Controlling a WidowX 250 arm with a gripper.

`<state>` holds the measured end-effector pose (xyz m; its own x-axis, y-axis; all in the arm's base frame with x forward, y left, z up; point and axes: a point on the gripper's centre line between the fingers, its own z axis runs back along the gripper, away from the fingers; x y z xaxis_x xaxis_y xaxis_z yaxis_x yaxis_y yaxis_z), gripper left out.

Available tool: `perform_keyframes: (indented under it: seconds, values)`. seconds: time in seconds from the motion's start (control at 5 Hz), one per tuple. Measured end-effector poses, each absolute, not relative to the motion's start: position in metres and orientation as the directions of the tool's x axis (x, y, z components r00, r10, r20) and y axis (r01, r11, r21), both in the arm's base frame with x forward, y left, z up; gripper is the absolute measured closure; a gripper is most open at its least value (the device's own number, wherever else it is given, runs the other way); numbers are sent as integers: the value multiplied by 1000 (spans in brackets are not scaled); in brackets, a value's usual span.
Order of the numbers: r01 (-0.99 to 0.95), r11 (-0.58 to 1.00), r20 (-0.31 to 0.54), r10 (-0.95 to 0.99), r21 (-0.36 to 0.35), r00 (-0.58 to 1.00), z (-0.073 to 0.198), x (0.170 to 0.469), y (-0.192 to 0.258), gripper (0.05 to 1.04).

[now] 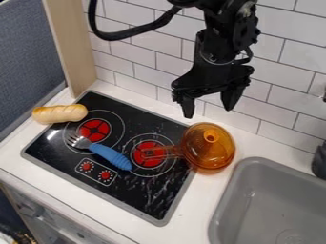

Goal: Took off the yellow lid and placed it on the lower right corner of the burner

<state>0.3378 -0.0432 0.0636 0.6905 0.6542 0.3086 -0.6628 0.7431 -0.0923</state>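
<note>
A white-tiled wall [143, 55] is set behind a white counter [198, 200], into which a black cooktop [140, 118] is fitted. Over the back of the counter, the jaws of the black gripper [208, 110] are held wide apart, pointed downward, with nothing gripped between them. Below them, the amber-yellow lid [211, 137] is seated on an amber pot [210, 167], its knob turned upward. The cooktop's right border is overlapped by the pot, and the pot's handle [167, 152] is laid across the right burner [147, 154]. A blue-handled fork [111, 155] is placed aslant to the left, its tines directed toward the left burner [94, 129]. At the cooktop's back left corner, a bread roll [59, 114] is rested partly over the border. Two red-centred knobs [96, 171] are marked near the front edge. On the right, a grey sink [255, 183] is sunk into the counter, with a dark object [320, 162] cut off by the view's edge beside it.
</note>
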Motion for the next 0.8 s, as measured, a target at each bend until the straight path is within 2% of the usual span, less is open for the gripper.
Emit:
perform_keyframes:
  seconds: [0.6,0.8]
  values:
    - [-653,756,238,642,-40,729,32,336,-49,83]
    - [-649,759,219,643,-49,734,24,343,-53,83]
